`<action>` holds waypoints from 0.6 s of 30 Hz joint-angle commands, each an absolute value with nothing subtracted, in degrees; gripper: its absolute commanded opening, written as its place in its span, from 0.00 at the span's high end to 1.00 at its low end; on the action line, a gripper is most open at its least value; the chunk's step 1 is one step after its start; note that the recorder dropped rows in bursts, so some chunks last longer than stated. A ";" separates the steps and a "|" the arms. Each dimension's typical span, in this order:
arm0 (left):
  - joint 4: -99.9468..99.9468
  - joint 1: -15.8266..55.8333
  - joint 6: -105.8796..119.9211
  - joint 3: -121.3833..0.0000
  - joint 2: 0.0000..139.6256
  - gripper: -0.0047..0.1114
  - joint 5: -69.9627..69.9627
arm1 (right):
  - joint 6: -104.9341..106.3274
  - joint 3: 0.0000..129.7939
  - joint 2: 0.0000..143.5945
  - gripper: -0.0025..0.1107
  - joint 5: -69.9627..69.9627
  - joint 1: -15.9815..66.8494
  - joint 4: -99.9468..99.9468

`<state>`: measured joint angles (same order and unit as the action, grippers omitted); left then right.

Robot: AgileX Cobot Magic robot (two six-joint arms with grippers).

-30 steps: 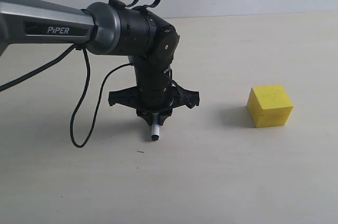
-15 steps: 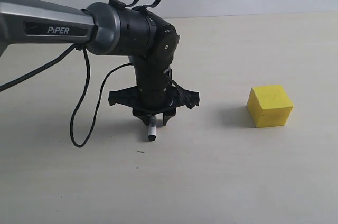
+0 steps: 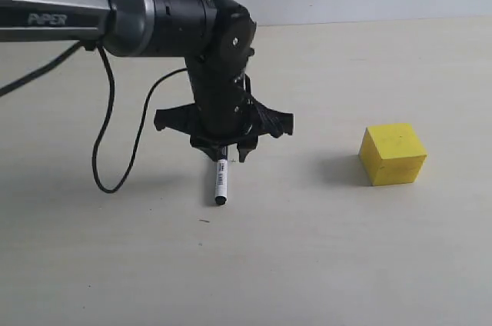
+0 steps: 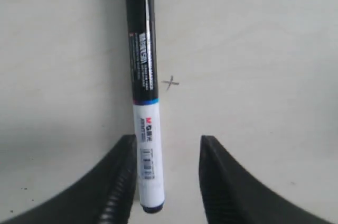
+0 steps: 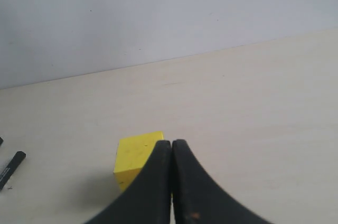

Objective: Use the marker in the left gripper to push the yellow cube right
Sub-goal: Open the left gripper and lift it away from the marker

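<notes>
From where I stand, the black two-fingered left gripper (image 3: 225, 155) has the bright yellow solid cube (image 3: 393, 154) at its three o'clock. The cream tabletop (image 3: 307, 249) between them is an open lane, wide enough to pass through. The slim white-and-black marker (image 3: 220, 185) lies under the spread jaws and runs out toward six o'clock, blocking that side low down. At nine o'clock a loop of black cable (image 3: 100, 164) hangs low. Around the cube, from twelve through three to six o'clock, there is free surface.

A pale beige table (image 3: 346, 264) bears the marker (image 3: 220, 186) and, well apart, the yellow cube (image 3: 393, 154).
</notes>
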<state>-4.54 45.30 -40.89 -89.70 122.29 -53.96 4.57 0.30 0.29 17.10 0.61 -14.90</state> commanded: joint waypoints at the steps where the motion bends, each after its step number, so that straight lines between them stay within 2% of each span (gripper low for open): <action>1: -5.52 45.12 -32.71 -89.58 115.64 0.62 -54.98 | 4.79 0.00 0.00 0.98 17.06 0.60 -14.65; 4: -5.37 45.74 -24.14 -87.56 110.10 0.63 -54.25 | 4.79 0.00 0.00 0.98 17.06 0.60 -14.65; 5: -5.37 45.99 -22.09 -85.11 107.01 0.67 -51.85 | 4.79 0.00 0.00 0.98 17.06 0.60 -14.65; 7: -5.37 46.00 -21.46 -80.36 102.96 0.78 -46.81 | 4.79 0.00 0.00 0.98 17.06 0.60 -14.65; 9: -5.37 45.89 -21.46 -74.45 98.95 0.94 -40.97 | 4.79 0.00 0.00 0.98 17.06 0.60 -14.65; 10: -5.48 45.74 -21.30 -71.95 96.55 0.96 -37.60 | 4.79 0.00 0.00 0.98 17.06 0.60 -14.65; 18: -6.63 42.24 -22.22 -45.45 76.62 0.96 -7.57 | 4.79 0.00 0.00 0.98 17.06 0.60 -14.65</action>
<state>-6.27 43.76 -21.49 -53.23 83.55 -19.24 4.57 0.30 0.29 17.10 0.61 -14.90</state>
